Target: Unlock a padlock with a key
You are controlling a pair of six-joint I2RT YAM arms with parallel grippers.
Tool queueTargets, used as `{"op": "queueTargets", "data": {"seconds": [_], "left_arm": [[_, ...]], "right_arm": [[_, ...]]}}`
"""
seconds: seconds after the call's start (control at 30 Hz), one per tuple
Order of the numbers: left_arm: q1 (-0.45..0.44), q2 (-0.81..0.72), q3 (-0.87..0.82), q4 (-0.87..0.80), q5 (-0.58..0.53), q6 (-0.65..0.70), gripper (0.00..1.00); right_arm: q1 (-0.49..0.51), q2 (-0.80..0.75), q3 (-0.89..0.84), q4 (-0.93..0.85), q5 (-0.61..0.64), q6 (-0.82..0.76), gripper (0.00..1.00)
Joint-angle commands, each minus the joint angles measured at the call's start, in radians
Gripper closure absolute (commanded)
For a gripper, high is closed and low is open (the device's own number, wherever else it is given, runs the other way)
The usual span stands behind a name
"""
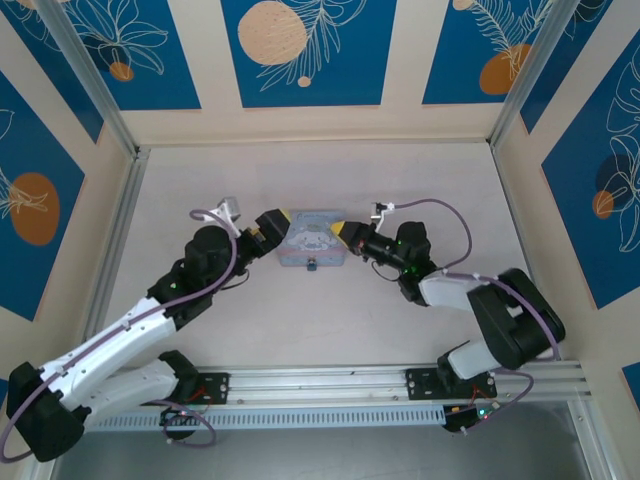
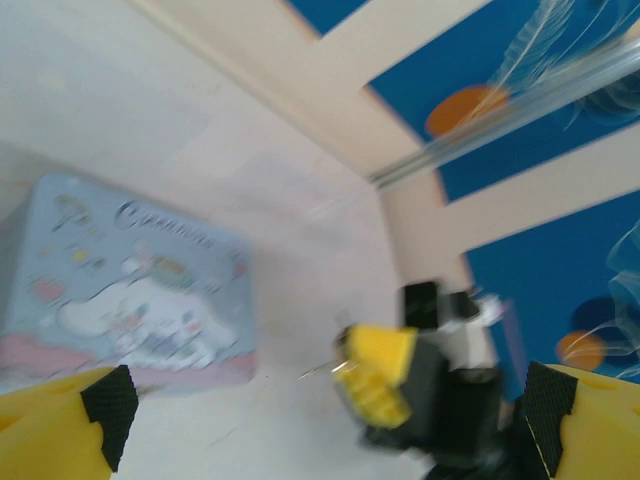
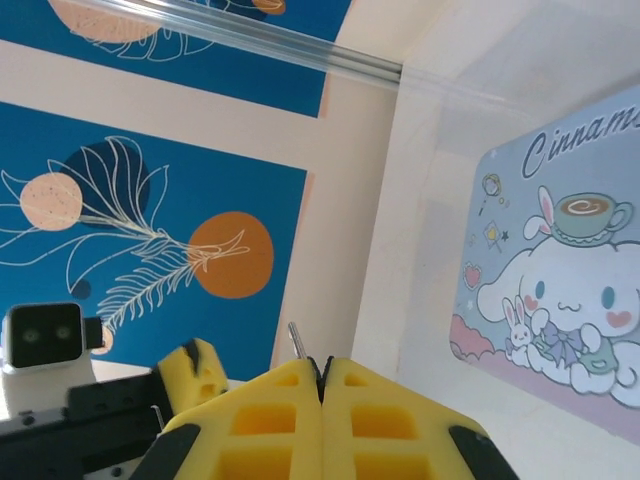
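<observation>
- Key (image 3: 296, 338): pinched in the pressed-together right claw (image 3: 320, 375); shaft points to 12 o'clock in the right wrist view.
- Padlock (image 1: 312, 265): on the clasp at the 6 o'clock edge of the tin (image 1: 310, 238); axis unclear.
- Left claw (image 1: 272, 224): spread, at the tin's 9 o'clock.
</observation>
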Motion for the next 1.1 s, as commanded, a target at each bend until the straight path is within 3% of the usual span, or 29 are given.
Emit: {"op": "queueTargets", "data": {"seconds": [0.0,0.13,0.37,0.57,0.77,1.07], "left_arm": [[0.001,-0.002,0.022,-0.234,0.098,0.177,0.00],[0.001,0.013,-0.023,-0.230,0.167,0.258,0.00],[-0.004,0.083,-0.180,-0.034,0.234,0.289,0.01],[-0.009,0.219,-0.232,0.146,0.219,0.341,0.03],[-0.020,0.442,-0.184,0.334,0.231,0.439,0.11],[-0.037,0.674,-0.157,0.593,0.144,0.484,0.19]], "right_arm": [[-0.019,-0.095,0.022,-0.288,-0.034,-0.126,1.00],[-0.035,-0.148,0.062,-0.449,-0.036,-0.182,1.00],[-0.034,-0.114,0.114,-0.487,-0.052,-0.190,1.00],[-0.019,-0.070,0.138,-0.490,-0.029,-0.169,1.00],[-0.012,-0.009,0.181,-0.507,-0.031,-0.171,1.00],[-0.041,0.056,0.255,-0.534,-0.058,-0.178,1.00]]}}
